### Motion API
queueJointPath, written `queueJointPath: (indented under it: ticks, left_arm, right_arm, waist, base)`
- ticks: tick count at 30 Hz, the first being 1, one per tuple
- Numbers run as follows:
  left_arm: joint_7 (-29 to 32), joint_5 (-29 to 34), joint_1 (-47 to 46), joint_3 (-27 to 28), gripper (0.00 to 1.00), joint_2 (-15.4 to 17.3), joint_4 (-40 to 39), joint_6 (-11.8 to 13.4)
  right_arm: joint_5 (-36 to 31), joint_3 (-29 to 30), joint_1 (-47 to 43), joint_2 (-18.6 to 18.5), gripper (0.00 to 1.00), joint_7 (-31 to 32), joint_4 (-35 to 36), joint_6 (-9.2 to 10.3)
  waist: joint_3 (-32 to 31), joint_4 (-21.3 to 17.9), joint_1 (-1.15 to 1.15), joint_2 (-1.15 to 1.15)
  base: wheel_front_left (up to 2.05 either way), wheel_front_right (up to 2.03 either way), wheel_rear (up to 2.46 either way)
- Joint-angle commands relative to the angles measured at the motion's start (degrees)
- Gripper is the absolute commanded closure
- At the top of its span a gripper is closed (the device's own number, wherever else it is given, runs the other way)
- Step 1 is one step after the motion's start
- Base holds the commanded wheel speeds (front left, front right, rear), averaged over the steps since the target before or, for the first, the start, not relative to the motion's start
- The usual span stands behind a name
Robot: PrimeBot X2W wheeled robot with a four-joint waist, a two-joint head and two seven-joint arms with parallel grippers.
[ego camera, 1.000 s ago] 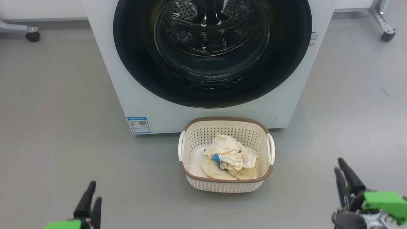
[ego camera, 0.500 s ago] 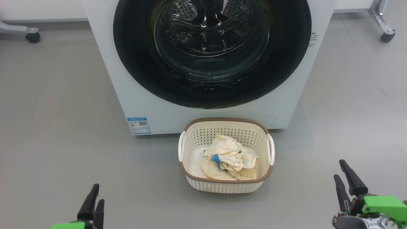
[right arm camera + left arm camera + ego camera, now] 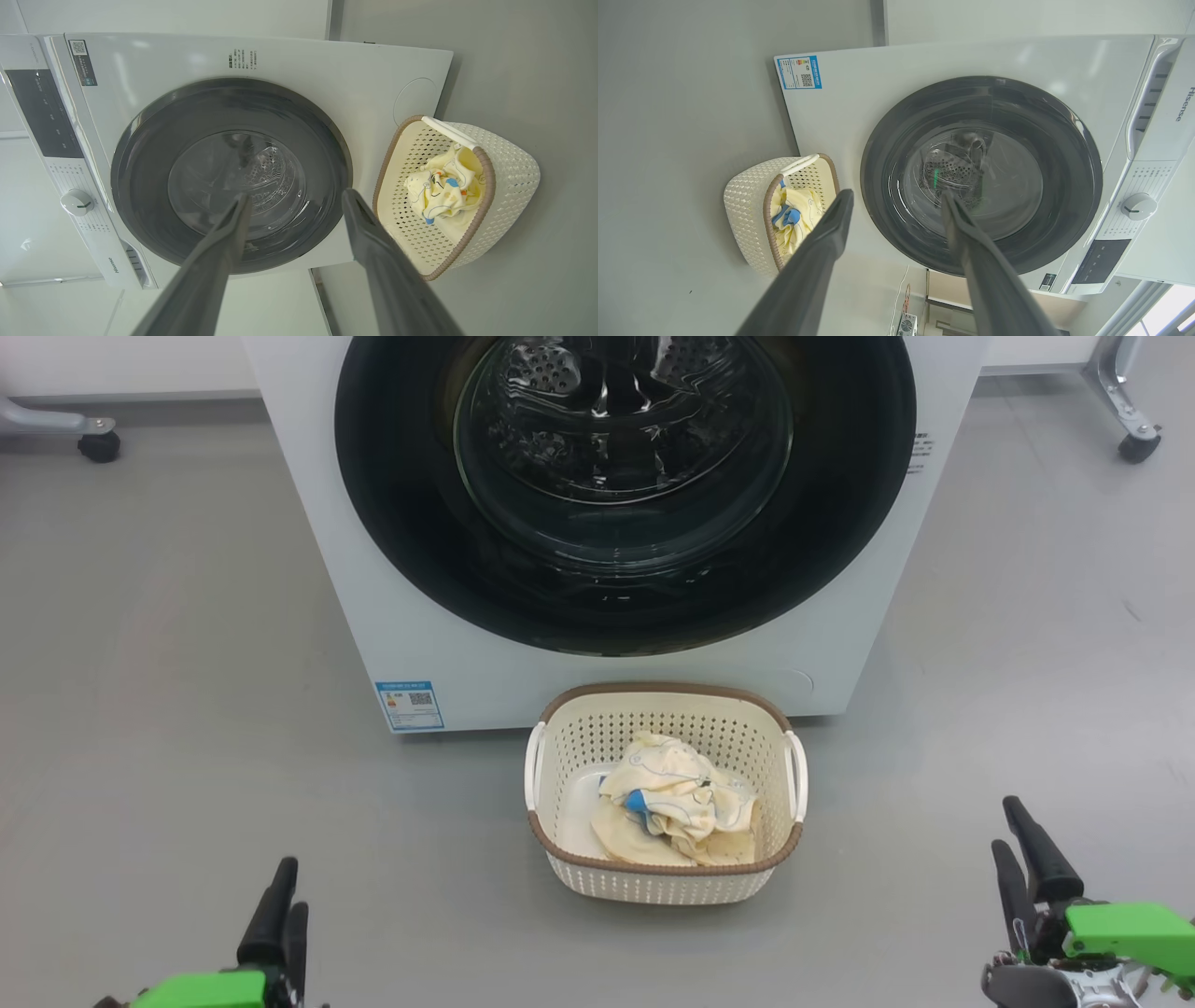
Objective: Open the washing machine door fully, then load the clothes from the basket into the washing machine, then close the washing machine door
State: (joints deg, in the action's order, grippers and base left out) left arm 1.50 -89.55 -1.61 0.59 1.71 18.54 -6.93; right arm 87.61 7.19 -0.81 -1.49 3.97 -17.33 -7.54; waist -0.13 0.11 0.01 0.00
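Door [image 3: 624,476] shut, dead ahead of me, midway between my left fingers [image 3: 271,915] and right fingers [image 3: 1038,849]; both spread, empty; neither clearly nearer.

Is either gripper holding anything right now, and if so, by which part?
Nothing is held. The left gripper and the right gripper both stand open and empty.

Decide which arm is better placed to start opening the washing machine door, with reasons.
Right, narrowly. The washing machine door is shut; both claws are open and empty, but the right claw reaches farther up the head view toward it than the left claw. Handle indiscernible, so tentative.
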Motion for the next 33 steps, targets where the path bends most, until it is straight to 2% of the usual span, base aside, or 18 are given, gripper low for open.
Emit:
queueJointPath:
  ticks: [1, 10, 25, 33]
  left_arm:
    - [-0.4, 1.0, -3.4, 0.2, 0.00, 1.1, -2.2, -0.2]
    - [-2.2, 8.5, -4.2, 0.2, 0.00, 1.3, -2.3, 0.0]
    - [-4.7, 26.7, -4.6, 0.6, 0.00, 0.7, -4.7, 0.4]
    - [-5.9, 33.7, -4.6, 0.3, 0.00, 0.7, -5.6, 0.6]
  right_arm:
    - [-1.0, 0.1, 3.0, -1.3, 0.00, -0.4, 2.2, 0.01]
    - [-9.0, 0.3, 3.5, -1.7, 0.00, -2.1, 2.3, 0.02]
    - [-29.2, 1.0, 3.8, -2.0, 0.00, -5.1, 4.0, 0.02]
    - [-38.6, 1.7, 3.6, -2.0, 0.00, -6.1, 4.7, 0.03]
  waist:
    - [0.0, 0.0, -0.01, 0.00]
    - [-0.1, 0.1, -0.01, 0.00]
    - [-0.1, 0.5, -0.01, 0.00]
    - [-0.2, 0.5, -0.01, 0.00]
  base:
    - [0.00, 0.00, 0.00]
    - [0.00, 0.00, 0.00]
    - [0.00, 0.00, 0.00]
    - [0.00, 0.00, 0.00]
